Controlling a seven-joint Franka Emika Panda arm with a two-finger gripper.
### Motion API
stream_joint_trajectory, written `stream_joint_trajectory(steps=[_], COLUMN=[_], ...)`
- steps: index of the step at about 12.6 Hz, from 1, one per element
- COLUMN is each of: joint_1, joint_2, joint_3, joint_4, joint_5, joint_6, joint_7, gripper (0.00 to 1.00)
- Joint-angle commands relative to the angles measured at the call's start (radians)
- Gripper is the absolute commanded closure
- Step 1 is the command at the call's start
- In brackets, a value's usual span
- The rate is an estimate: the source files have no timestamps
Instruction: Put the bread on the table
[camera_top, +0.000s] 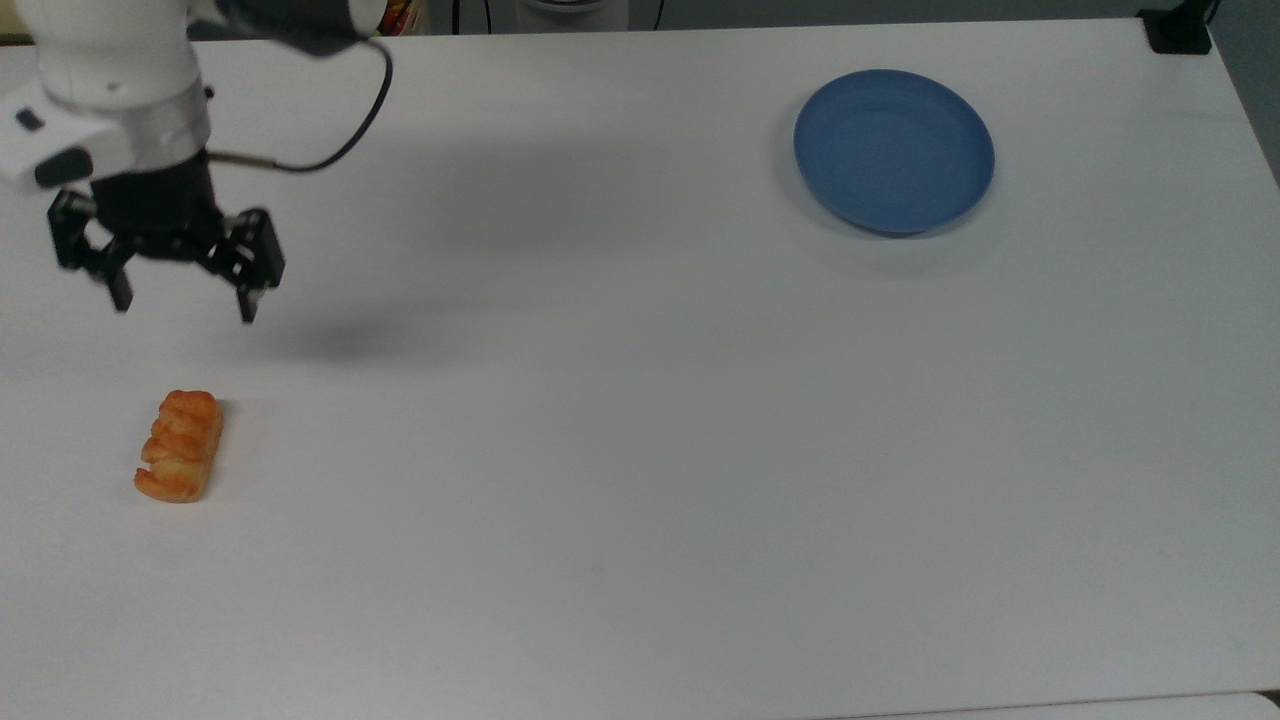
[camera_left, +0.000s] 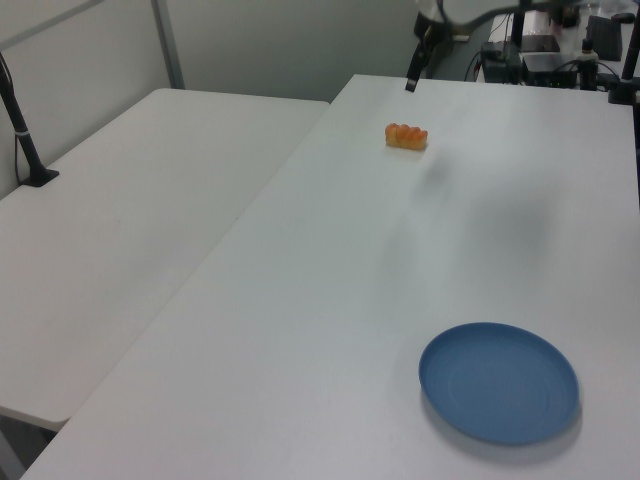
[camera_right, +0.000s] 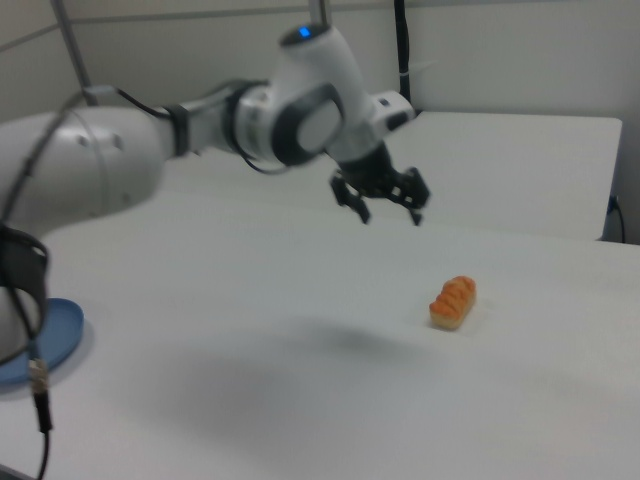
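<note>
Bread (camera_top: 181, 446) lies flat on the table (camera_top: 640, 450) near the top view's left edge, well apart from the blue plate (camera_top: 893, 150). Tool (camera_top: 184, 303) hangs above it, spread and empty, and the bread is not yet on the plate.

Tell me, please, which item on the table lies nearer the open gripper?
The bread, just below the gripper in the top view; the blue plate sits far across the table.
</note>
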Motion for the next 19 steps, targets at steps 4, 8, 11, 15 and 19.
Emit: stream_joint_trajectory(steps=[4, 8, 11, 15, 19], joint_1=[0.12, 0.212, 0.305, 0.388, 0.395], joint_2=[-0.329, -0.545, -0.622, -0.607, -0.589], joint_3=[0.004, 0.004, 0.004, 0.004, 0.002], joint_4=[-0.198, -0.318, -0.37, -0.37, -0.402], joint_5=[0.015, 0.128, 0.147, 0.147, 0.146], joint_6=[-0.304, -0.481, -0.567, -0.563, -0.455], joint_7=[0.383, 0.401, 0.403, 0.395, 0.336], gripper=[0.0, 0.0, 0.0, 0.0, 0.0])
